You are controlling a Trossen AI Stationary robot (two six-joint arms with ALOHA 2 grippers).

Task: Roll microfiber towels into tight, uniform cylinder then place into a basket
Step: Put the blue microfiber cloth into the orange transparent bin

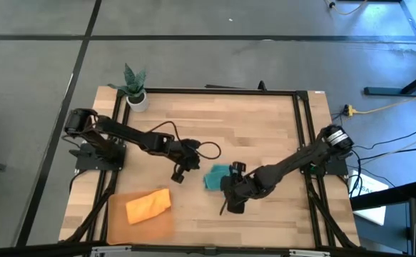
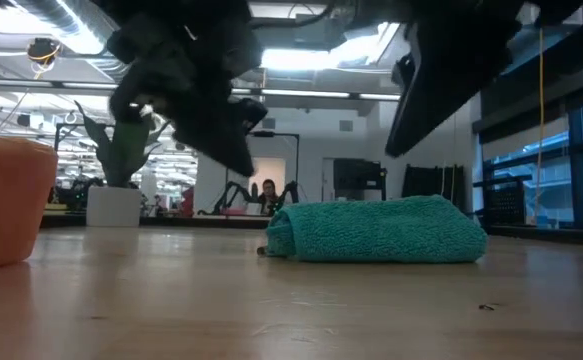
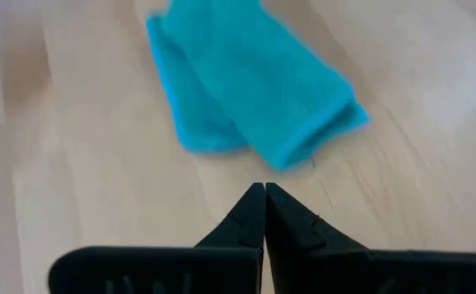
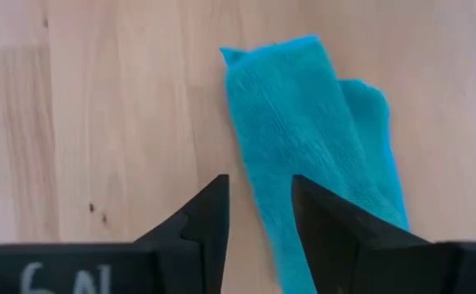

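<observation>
Pale wooden slatted table [image 1: 257,121], black-framed. The shallow orange-tan translucent basket [image 1: 118,223] sits at its near left corner, its near edge just above the black frame bar in the high view; in the low view only a blurred orange mass shows at the left edge.

Bright orange microfiber towel [image 1: 148,205] lies loosely bundled in the basket; fold or roll hard to make out from above.

Teal blue-green microfiber towel [image 2: 376,231] lies on the bare table near the middle, well apart from the basket. From table height it reads as a low, flattened roll with one rounded end. The left wrist view [image 3: 254,86] shows two layers lying side by side, the end open; the high view shows only a small teal patch [image 1: 215,176], partly covered by the right arm.

Right gripper [image 4: 260,204]: fingers spread, hovering over one end of the teal towel, holding nothing. Left gripper [image 3: 264,214]: fingers pressed together, empty, above bare wood just beside the towel.

Small white plant pot [image 1: 137,102] with green leaves, far left corner.
</observation>
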